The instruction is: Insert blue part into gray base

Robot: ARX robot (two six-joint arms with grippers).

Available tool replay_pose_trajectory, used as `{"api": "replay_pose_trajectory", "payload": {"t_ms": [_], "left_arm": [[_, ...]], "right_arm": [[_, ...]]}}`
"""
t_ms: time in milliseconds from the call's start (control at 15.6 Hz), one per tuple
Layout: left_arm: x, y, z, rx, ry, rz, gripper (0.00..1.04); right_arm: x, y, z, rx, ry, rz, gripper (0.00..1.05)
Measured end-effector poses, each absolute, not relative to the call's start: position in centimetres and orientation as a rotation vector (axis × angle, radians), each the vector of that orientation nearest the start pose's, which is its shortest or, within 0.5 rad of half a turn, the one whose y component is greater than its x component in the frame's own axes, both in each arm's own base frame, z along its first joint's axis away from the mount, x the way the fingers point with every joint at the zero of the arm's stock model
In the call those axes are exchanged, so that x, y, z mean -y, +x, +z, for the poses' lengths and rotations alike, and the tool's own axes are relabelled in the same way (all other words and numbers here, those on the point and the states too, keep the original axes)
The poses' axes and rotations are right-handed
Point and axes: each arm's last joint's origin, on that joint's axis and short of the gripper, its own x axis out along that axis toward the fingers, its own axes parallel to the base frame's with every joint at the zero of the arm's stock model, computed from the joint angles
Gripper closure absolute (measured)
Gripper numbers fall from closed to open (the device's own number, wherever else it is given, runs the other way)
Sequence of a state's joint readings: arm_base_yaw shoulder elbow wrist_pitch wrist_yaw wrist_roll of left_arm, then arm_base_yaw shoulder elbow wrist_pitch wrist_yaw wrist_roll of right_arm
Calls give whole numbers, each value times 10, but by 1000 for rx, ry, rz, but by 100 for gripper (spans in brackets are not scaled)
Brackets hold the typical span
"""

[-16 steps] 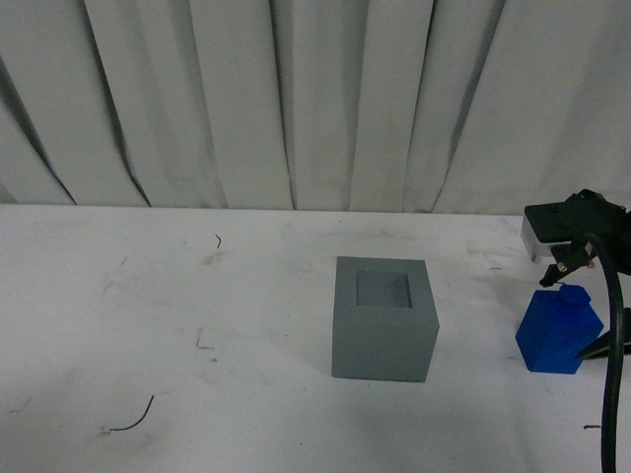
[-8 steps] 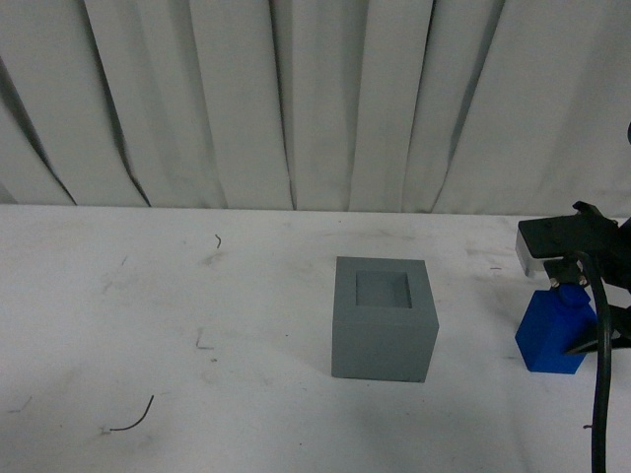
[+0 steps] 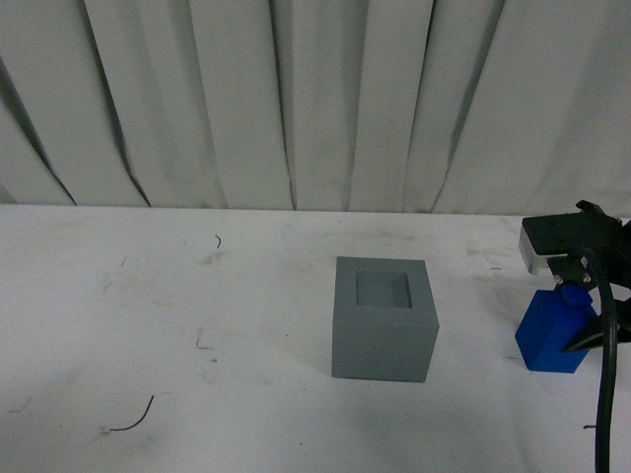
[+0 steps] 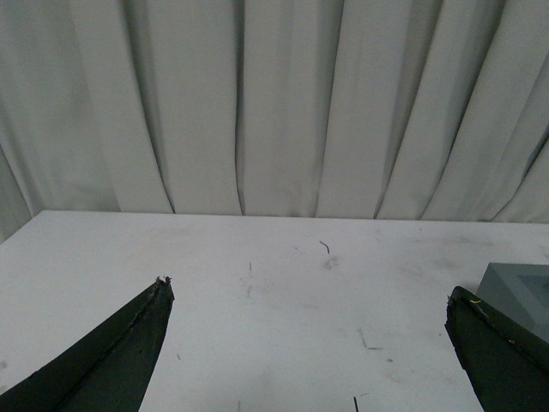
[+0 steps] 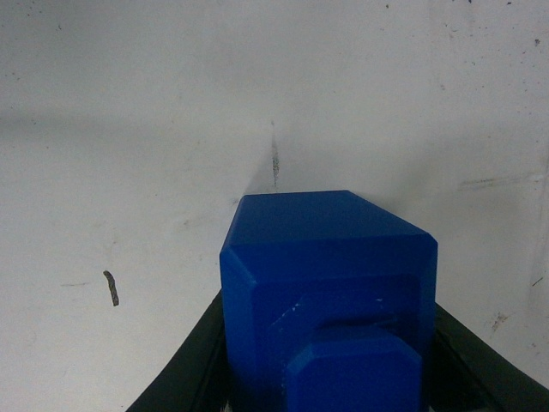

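Far left of the table (image 3: pixel 148 296), seen through the left wrist view: left gripper (image 4: pixel 308 293) spread wide, fingers (image 4: pixel 111 360) well apart, nothing between them but bare white top.

Across to mid-table: the gray base (image 3: pixel 385 317), sitting square, recess (image 3: pixel 384 290) facing up and empty.

Well apart from it, out by the table's right edge: the blue part (image 3: pixel 555 335), standing on the table, not yet lifted by the look of the front view. Down over it, right gripper (image 5: pixel 330 378), fingers (image 5: pixel 193 373) narrowed to the part's width and pressed against both flanks, apparently clamping it.

Watch-outs from here:
- On the lift: slipping or tipping in a light hold on smooth plastic.
- At the base: any tilt carried over, and a corner catching the recess rim, jamming or shoving the gray base sideways.
- Probably a snug square fit, so even a small twist about the vertical enough to block entry.

Orientation now: upright, long axis vertical, knob (image 5: pixel 356 373) on top pointing straight at the wrist camera, bottom face down and ready for the recess.
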State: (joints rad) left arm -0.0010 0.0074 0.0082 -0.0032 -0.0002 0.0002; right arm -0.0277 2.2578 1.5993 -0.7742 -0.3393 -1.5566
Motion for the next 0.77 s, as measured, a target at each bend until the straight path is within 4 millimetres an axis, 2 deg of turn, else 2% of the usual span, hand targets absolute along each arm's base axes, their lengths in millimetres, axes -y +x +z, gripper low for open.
{"api": "replay_pose_trajectory", "payload": {"t_ms": [321,449,577,641,769], "left_arm": [[0,98,165,-2,0,-1,7],[0,98,165,-2,0,-1,7],[0,98,165,-2,0,-1,7],[0,98,165,-2,0,-1,7],[0,98,165,-2,0,-1,7]], "right_arm": [[2,430,118,-882,-996,1249,58],[2,430,136,-863,-1004,1238,58],[0,428,164,-821,-998,1239,58],[-4,429,187,-779,-996,1245,58],[-15,429,214,-727,-992,1262,58]]}}
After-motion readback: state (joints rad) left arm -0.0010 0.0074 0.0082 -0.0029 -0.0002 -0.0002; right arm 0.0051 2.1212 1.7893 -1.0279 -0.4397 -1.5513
